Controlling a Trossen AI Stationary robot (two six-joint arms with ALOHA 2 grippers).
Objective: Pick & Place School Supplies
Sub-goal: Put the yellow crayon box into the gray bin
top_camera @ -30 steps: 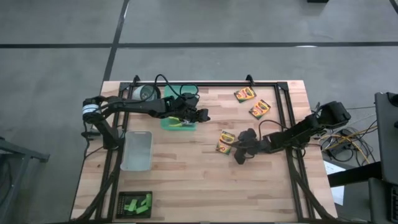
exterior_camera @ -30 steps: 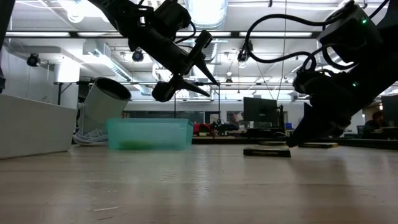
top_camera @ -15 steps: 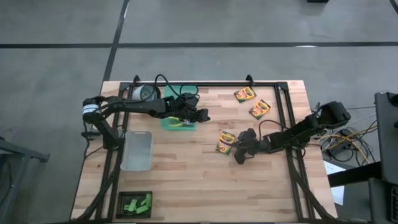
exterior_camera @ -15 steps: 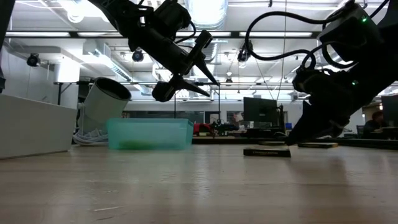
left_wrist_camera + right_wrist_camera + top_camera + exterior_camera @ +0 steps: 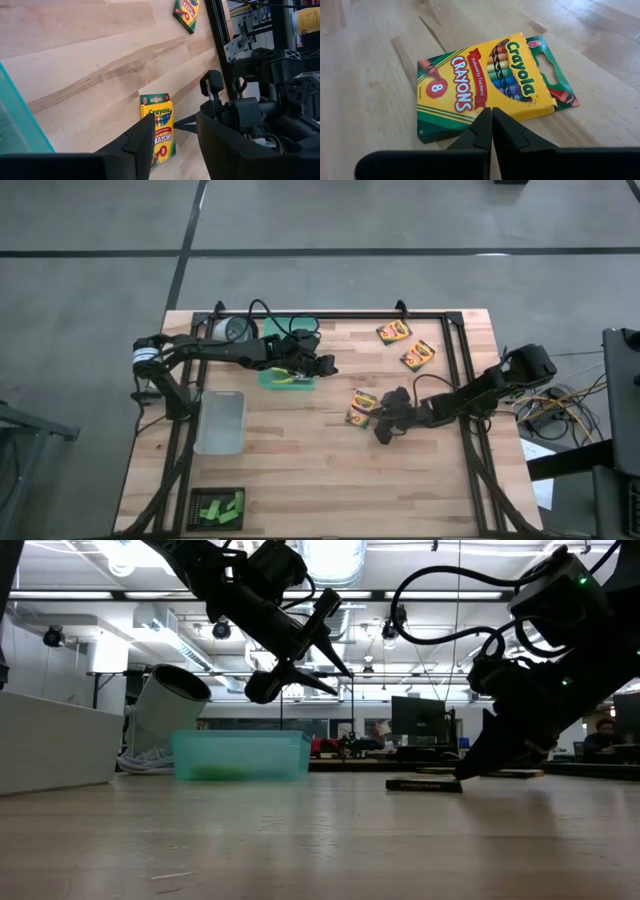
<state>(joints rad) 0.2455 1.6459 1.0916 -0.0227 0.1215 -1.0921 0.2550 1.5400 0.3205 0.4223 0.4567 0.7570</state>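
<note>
Crayon boxes, small yellow-and-green cardboard packs, lie at three spots on the table: one near the middle (image 5: 363, 408) and two by the far right edge (image 5: 394, 332) (image 5: 417, 355). Against the views a second ago, the middle box has slid a little leftward in the low view, and the right arm has drawn in slightly. The right gripper (image 5: 492, 131), fingers pressed together and holding nothing, has its tips right at the box's near edge. Judgement: this is a nudge to reposition the box, not a grasp; a pick would still require the fingers to part.

The left gripper (image 5: 322, 366) hovers partly open and empty above the teal translucent tray (image 5: 270, 379), unchanged over the second.

Surface: a pale wooden plank table (image 5: 300, 470), level and dry. A clear plastic bin (image 5: 220, 420) stands at left; bright green small blocks (image 5: 220, 506) sit in a dark holder at the near left corner. Room beyond: open workshop with ceiling strip lights, monitors and a seated person at far right in the low view.
</note>
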